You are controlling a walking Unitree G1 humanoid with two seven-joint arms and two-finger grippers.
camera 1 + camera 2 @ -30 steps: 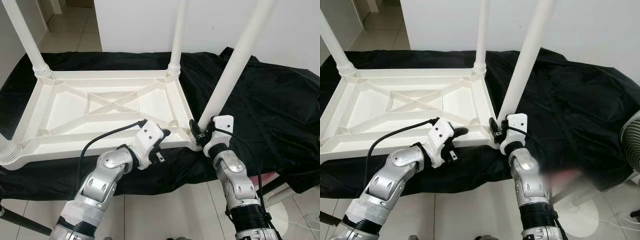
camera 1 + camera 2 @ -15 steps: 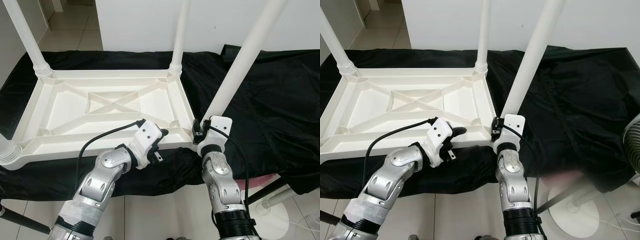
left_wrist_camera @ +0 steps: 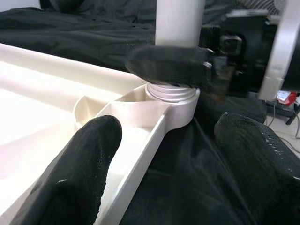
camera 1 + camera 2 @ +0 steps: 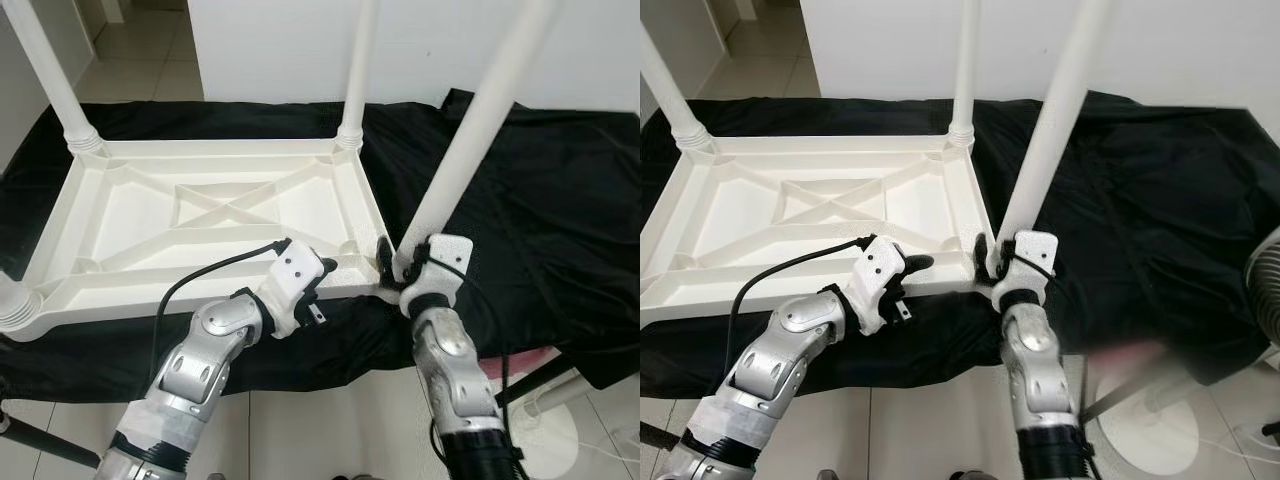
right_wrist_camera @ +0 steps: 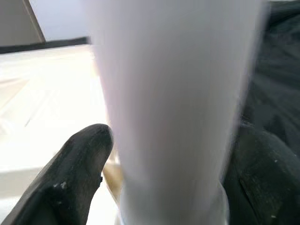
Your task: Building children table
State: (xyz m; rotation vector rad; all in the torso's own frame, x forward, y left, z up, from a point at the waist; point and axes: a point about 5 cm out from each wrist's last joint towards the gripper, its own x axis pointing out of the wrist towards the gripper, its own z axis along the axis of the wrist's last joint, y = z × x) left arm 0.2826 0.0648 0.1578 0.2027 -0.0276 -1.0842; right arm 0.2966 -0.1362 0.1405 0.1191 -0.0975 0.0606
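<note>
White plastic is what the little table is made of, and it lies upside down on a black cloth over a low surface. Three legs already stand up from its corners. The fourth leg is at the near right corner, and it leans a bit to the right.

The right gripper has its two black fingers around the bottom of that leg, one on each side, but open and not gripping it, just above the ringed end that sits in the corner socket. The left gripper is just beside it, at the table's near edge. Its fingers are spread wide, one finger inside the rim and the other outside over the cloth, and they squeeze nothing.

What could go wrong? The leg is tilted (you can see it lean away from the other legs), so I think it may not be all the way in. If the gripper pushes or twists while the leg leans, it could jam or pop out. The table could also slide on the slippery cloth, since the left gripper is not gripping the rim.
</note>
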